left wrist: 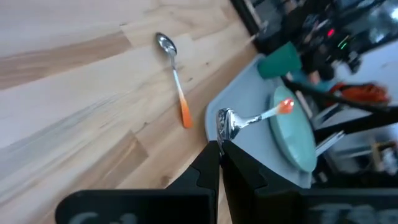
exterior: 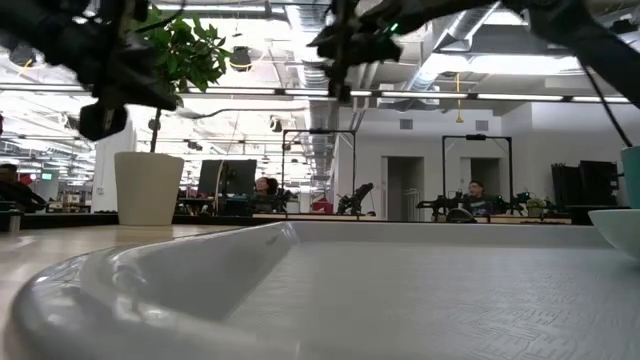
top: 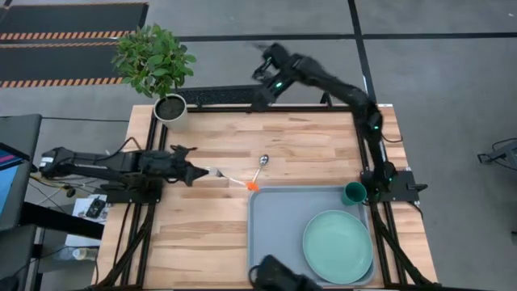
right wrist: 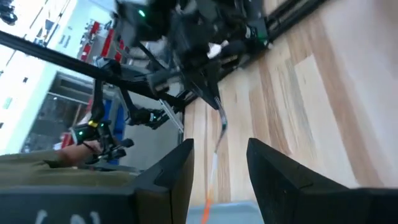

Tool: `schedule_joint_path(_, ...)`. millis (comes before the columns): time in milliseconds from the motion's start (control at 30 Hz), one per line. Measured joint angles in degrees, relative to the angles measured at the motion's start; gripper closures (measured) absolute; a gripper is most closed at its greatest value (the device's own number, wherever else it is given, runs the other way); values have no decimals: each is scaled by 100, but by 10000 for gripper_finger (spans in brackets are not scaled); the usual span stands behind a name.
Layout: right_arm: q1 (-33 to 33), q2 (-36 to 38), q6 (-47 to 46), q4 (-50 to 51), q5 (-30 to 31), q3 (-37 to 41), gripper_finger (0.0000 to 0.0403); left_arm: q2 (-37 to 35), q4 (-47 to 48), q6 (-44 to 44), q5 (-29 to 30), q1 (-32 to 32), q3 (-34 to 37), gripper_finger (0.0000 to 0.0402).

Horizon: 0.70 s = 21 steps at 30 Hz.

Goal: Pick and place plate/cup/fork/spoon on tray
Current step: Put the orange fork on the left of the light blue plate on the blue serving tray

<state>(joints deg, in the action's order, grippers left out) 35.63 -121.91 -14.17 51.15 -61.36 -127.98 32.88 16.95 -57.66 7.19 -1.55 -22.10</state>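
Fork (top: 230, 176) — held in left tool (top: 196, 173), fingers clamped together on the tine end; orange handle tip sticks out toward the tray. Left wrist view shows same: fork (left wrist: 249, 120) pinched at tines, handle pointing over the tray's near rim. Looks lifted off the tabletop (top: 210, 234), but height hard to judge.

Spoon (top: 261, 168) — lying flat on tabletop approx. centre, just beside tray's left-far corner, bowl toward far edge, orange end toward tray. Untouched, not on tray.

Plate (top: 338, 246) — already on tray, right-near part. Cup (top: 353, 193) — upright at tray's far-right corner, seems inside the rim; cannot tell for sure from above.

Tray (top: 275, 226) — sits at near-right part of tabletop, left half bare.

Right tool (top: 265, 65) — up beyond far edge of tabletop, arm folded back, well apart from all task items; right wrist view shows fingers apart, nothing betw. them. Moving.

Other: potted plant (top: 157, 69) at far-left corner, not part of the job. Low view: people seated in room behind, far off.

Step in hand (judgement): fork carry, mid-transfer left → tray. Plate + cup seem done; fork in progress; spoon left.

Next move needs: carry fork a bit further over the rim, above bare left half of tray, clear of plate; lower, then release. Risk: fork gripped at one end, may swing or land on the rim. Then spoon — thin, flat on wood, needs a low precise pinch.
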Motion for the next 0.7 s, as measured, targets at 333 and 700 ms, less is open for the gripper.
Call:
schedule_joint_path(333,102,1259,1793,1569,1630,-7,234,2542,-14,1175,-1590,777,-1551,401)
schedule_joint_path(700,-790,1161,2638,2289,1811,614,224,4293,1069,3464,-3114,1536,-3849,401)
